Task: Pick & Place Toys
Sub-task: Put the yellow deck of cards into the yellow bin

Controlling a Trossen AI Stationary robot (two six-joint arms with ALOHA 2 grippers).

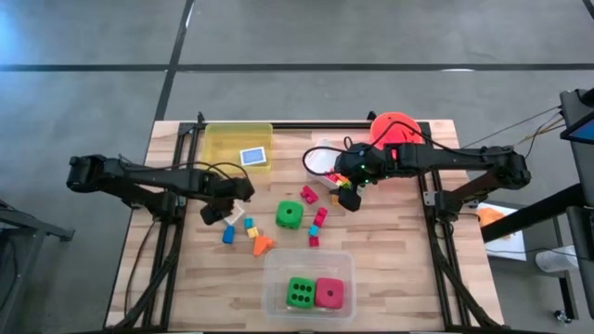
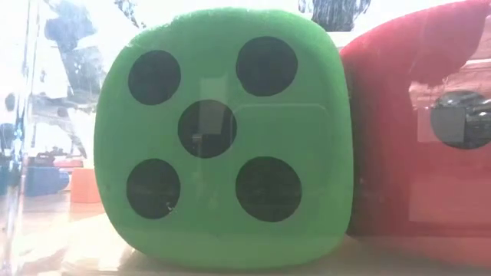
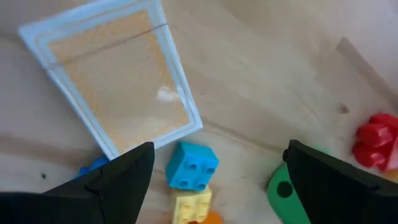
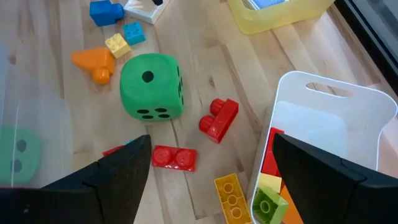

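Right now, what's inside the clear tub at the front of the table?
The clear tub holds two dotted dice side by side: a green die and a pink die. Anything beneath them is covered, so I can't tell.

Evenly and softly lit from above in the high view; faint, short shadows beneath the arms on the surface [image 1: 390, 269]; sharp throughout. Badly washed out in the low view, backlit and blown to white behind; green die [image 2: 222, 138] filling the frame, slightly soft, seen through hazy clear plastic with pale reflections; red die [image 2: 430, 123] dulled by the same glare. Soft in the left wrist view, fingers [image 3: 106, 186] blurred and dark; warm, clear and crisper in the right wrist view.
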